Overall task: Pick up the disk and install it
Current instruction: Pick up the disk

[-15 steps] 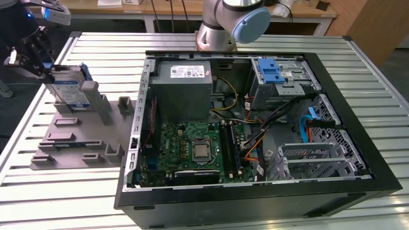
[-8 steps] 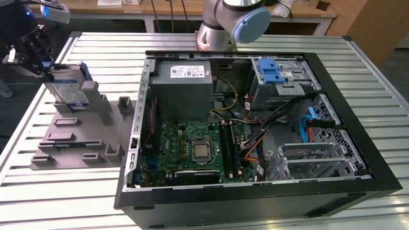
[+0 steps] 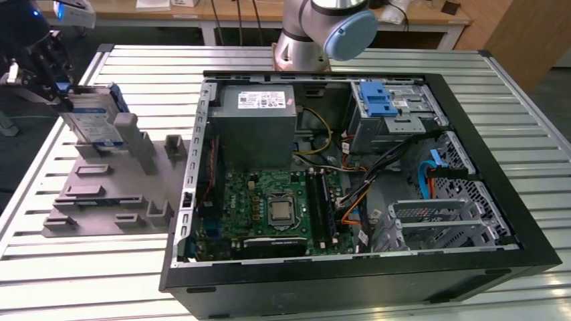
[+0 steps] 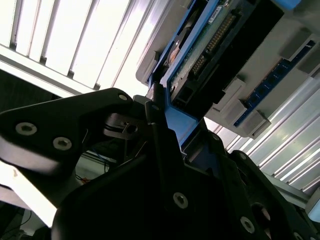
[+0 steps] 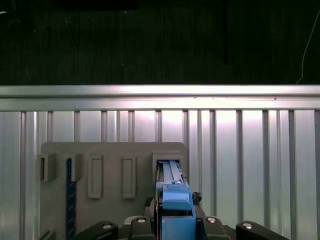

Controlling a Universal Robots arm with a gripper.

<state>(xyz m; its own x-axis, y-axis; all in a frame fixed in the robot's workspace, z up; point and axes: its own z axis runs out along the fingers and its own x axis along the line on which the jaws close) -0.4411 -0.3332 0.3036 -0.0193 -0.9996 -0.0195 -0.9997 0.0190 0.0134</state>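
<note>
The disk [image 3: 96,120] stands on edge in a slot of the grey holder plate [image 3: 98,197] at the exterior view's left, its blue-and-white label and blue rails showing. My gripper [image 3: 59,88] is at the disk's upper edge, shut on it. In the first wrist view the disk's blue rail [image 5: 176,199] runs edge-on from between my gripper [image 5: 175,226] into the plate's slot [image 5: 169,162]. The second wrist view shows the disk's connector end [image 4: 220,42], with my black fingers [image 4: 162,145] against the blue rail.
An open computer case [image 3: 499,200] lies on the slatted metal table [image 3: 80,281]. It holds a grey power supply [image 3: 257,127], a motherboard [image 3: 267,207] and a silver cage with a blue latch [image 3: 382,100]. The arm's base [image 3: 321,33] stands behind the case.
</note>
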